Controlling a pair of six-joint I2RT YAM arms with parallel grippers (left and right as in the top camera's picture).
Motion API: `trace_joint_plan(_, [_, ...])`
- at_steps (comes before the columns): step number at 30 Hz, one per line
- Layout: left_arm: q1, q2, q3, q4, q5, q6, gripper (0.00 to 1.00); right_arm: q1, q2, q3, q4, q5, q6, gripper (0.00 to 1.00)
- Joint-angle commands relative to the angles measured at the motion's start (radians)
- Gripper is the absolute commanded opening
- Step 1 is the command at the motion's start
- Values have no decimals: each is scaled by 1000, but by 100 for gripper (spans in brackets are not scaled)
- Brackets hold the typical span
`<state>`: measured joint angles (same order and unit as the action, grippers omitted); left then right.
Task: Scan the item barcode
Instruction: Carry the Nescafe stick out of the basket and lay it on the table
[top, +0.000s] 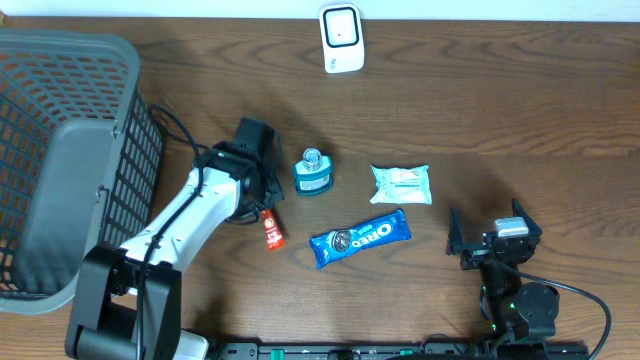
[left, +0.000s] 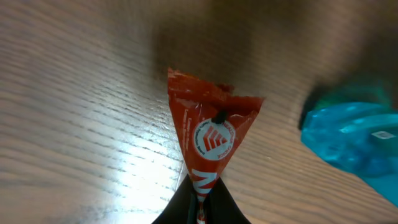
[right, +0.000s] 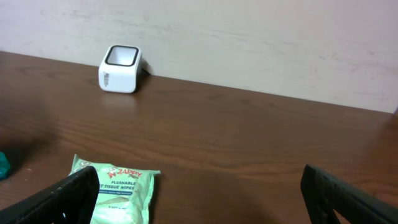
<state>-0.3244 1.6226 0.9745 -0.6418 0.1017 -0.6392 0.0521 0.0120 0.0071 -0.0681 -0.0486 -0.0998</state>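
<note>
Pinching one narrow end of the red sachet (left: 211, 124), the left gripper (left: 200, 208) is clamped tight on it, low over the table (top: 480, 90) and just beside the teal bottle (top: 313, 172). Whether the sachet is clear of the wood I cannot tell. The right gripper (top: 488, 243) stands wide apart and holds nothing, near the wipes pack (right: 115, 186). The white scanner (top: 341, 38) sits well apart at the far edge. Such a slim hold on slick film could slip, or the sachet could swing and twist on the way, turning its barcode from the scanner's window. A careless lift may also knock the bottle, or brush the cookie pack (top: 360, 237) close by.
</note>
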Motion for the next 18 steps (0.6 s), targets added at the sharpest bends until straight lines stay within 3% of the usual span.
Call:
trace_joint_plan(1, [-23, 11, -39, 28, -13, -40, 7, 8, -5, -2, -4, 6, -13, 99])
trace_joint_plan(10, [-89, 11, -68, 65, -14, -40, 8, 8, -5, -2, -4, 6, -14, 99])
trace_joint_plan(12, [-92, 11, -68, 64, -25, -40, 40, 8, -5, -2, -4, 6, -14, 99])
trace_joint_plan(13, [-92, 11, -68, 64, -35, -40, 52, 8, -5, -2, -4, 6, -13, 99])
trace_joint_plan(14, [-92, 11, -68, 64, -47, -40, 71, 8, -5, -2, -4, 6, -14, 99])
trace_joint_plan(16, [-92, 11, -68, 64, -67, -40, 83, 8, -5, -2, -4, 6, -14, 99])
trace_joint_plan(18, [-92, 11, -67, 64, -81, -40, 88, 8, -5, -2, -4, 6, -14, 99])
